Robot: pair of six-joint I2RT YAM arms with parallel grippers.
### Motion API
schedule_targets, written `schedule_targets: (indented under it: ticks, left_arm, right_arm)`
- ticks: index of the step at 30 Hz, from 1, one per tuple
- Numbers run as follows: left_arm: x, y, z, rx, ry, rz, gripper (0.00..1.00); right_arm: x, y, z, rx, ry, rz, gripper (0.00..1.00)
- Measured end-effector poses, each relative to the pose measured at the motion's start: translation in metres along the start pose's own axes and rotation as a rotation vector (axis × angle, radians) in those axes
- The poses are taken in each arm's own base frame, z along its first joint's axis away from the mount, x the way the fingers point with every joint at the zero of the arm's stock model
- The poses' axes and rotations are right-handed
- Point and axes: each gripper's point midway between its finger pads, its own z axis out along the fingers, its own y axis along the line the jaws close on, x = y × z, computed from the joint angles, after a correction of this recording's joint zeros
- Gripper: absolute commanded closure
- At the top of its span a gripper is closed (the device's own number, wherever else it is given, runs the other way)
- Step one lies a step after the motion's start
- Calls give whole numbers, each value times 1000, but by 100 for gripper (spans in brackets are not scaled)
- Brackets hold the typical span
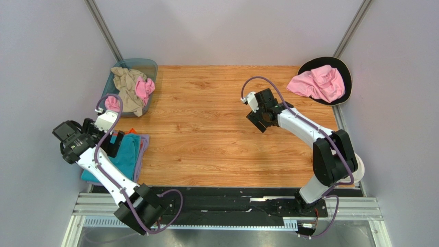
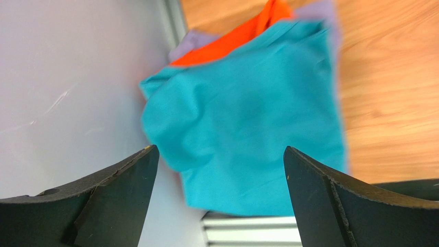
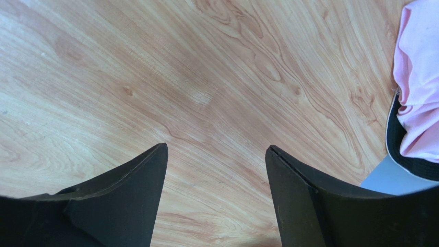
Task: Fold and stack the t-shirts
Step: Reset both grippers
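At the near left edge of the table (image 1: 216, 149) sits a stack of three: teal t-shirt (image 2: 247, 128) on top, orange t-shirt (image 2: 232, 38) and lavender t-shirt (image 2: 193, 40) beneath. The left fingers (image 2: 118, 195) hang spread wide above it, pinching nothing. Beyond them, far left, a bin (image 1: 150, 64) holds two crumpled ones, the beige t-shirt (image 1: 126, 85) and the smaller pink t-shirt (image 1: 145, 88). The right fingers (image 3: 129, 195), spread and empty over bare wood, look nearer the big pink t-shirt (image 1: 318, 83) lying far right of them on a dark round dish (image 1: 347, 72).
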Motion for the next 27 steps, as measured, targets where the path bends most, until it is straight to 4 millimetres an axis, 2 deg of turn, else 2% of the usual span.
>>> schedule_targets:
  ticks: [4,10,13,16,23,25,27]
  left_arm:
    - [-38,-33,-2,88,-131,-69,1]
    - [-108,-81,11,242,-260,-118,1]
    - [-133,-97,21,271,-278,-141,1]
    - [-158,-103,35,272,-268,-176,1]
    - [-224,-87,77,182,-278,-265,1]
    - [-237,-92,88,160,-275,-253,1]
    - [-250,-109,99,169,-277,-218,1]
  right_arm:
    - [-6,-9,-8,49,1,101,27]
    - [-20,-35,-20,179,-25,220,28]
    - [-19,-46,-24,243,-27,260,30]
    - [-21,-58,-30,312,-46,298,31]
    - [-21,-87,-54,495,-119,393,32]
    - [-21,-95,-58,544,-133,414,32]
    - [-20,-101,-62,588,-139,431,32]
